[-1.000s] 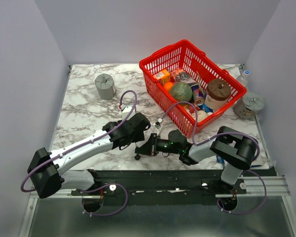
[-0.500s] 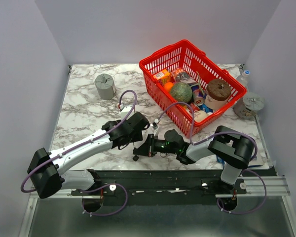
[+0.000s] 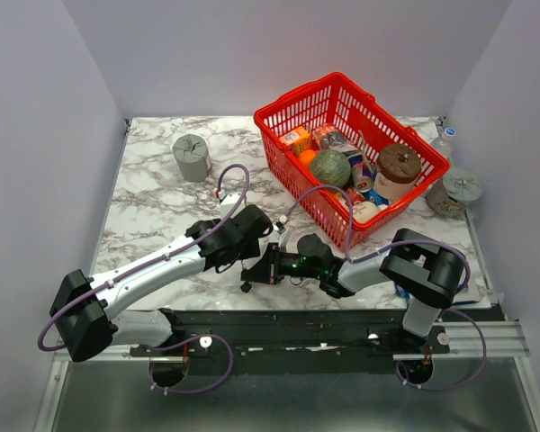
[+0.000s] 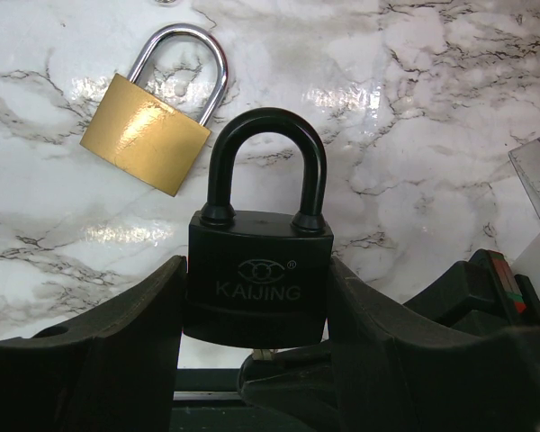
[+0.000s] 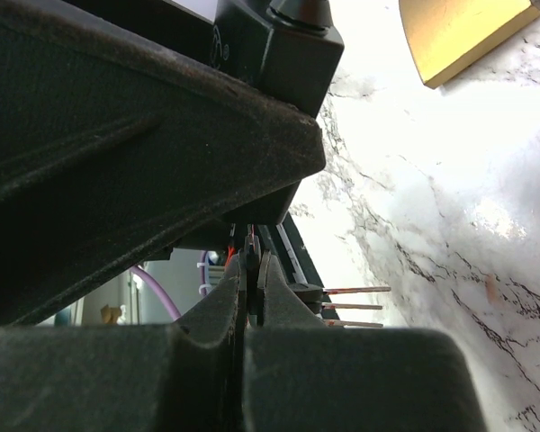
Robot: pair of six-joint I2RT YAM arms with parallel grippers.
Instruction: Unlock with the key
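In the left wrist view, my left gripper (image 4: 256,301) is shut on the body of a black padlock (image 4: 256,270), marked KAIJING, whose shackle points to the top of the picture. Just under the padlock's bottom face shows a small silver bit of the key (image 4: 268,353), with the dark right gripper (image 4: 292,382) behind it. In the right wrist view my right gripper (image 5: 252,270) is shut on the key's thin black head (image 5: 252,250), right below the black padlock (image 5: 279,45). From above, the two grippers (image 3: 255,270) meet near the table's front edge.
A brass padlock (image 4: 148,135) lies flat on the marble table (image 4: 414,135) just beyond the black one. A red basket (image 3: 279,115) full of groceries stands at the back right, a grey cylinder (image 3: 191,157) at the back left, and a jar (image 3: 456,191) at the right edge.
The right arm has crept a little to the left, bringing its gripper closer under the left gripper. The left arm has barely moved.
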